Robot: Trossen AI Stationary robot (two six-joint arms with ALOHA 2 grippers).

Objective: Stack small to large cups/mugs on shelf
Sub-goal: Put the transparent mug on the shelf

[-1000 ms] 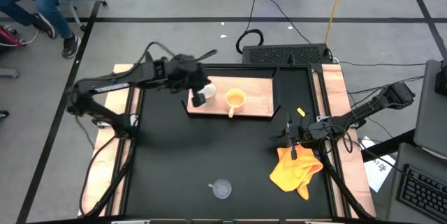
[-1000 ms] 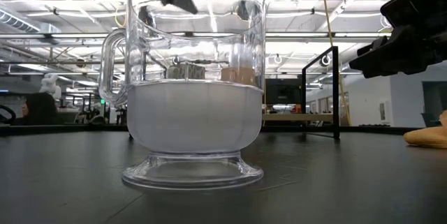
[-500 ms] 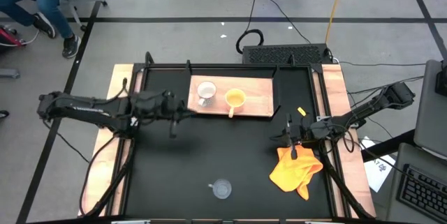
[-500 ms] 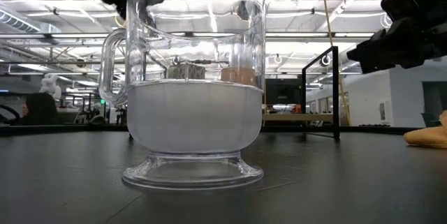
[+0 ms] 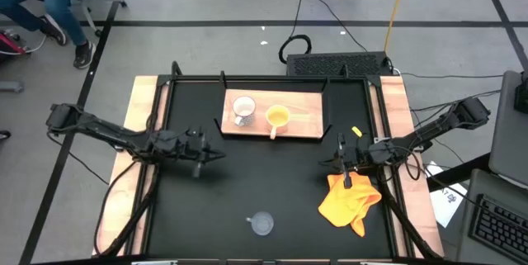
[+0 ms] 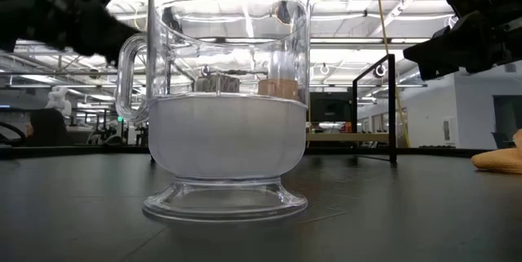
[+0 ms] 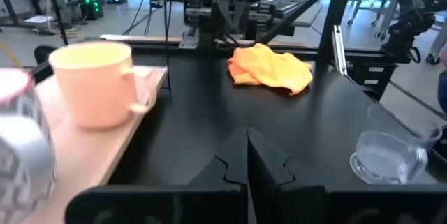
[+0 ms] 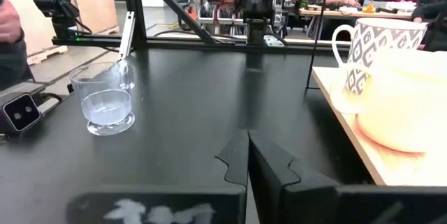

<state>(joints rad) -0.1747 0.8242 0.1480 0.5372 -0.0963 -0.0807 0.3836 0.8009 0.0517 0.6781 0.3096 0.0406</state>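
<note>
Glass cup (image 5: 261, 224): nearest item, upright on the black counter (image 5: 264, 174) close to its front edge, alone; a handle shows on it in the low view (image 6: 224, 91).
Cloth (image 5: 350, 199): orange-yellow, crumpled on the counter at the front right, well apart from the glass cup.
Right hand (image 5: 344, 164): just above the far edge of the cloth, fingers clenched together, nothing between them; fingertips (image 8: 246, 155) meet in its wrist view.
Left hand (image 5: 216, 155): low over the counter's left-middle, between the front edge and the shelf, fingers pressed shut and empty; fingertips (image 7: 246, 155) touching in its wrist view.
Shelf (image 5: 307, 120): light-wood board lying at the far middle of the counter.
White mug (image 5: 242, 110): upright on the shelf's left part, grey pattern visible (image 8: 377, 46).
Orange-yellow mug (image 5: 277, 117): upright on the shelf just right of the white mug, not touching it; handle toward the front.
Person: seated beyond the counter's far left corner (image 5: 49, 1).
</note>
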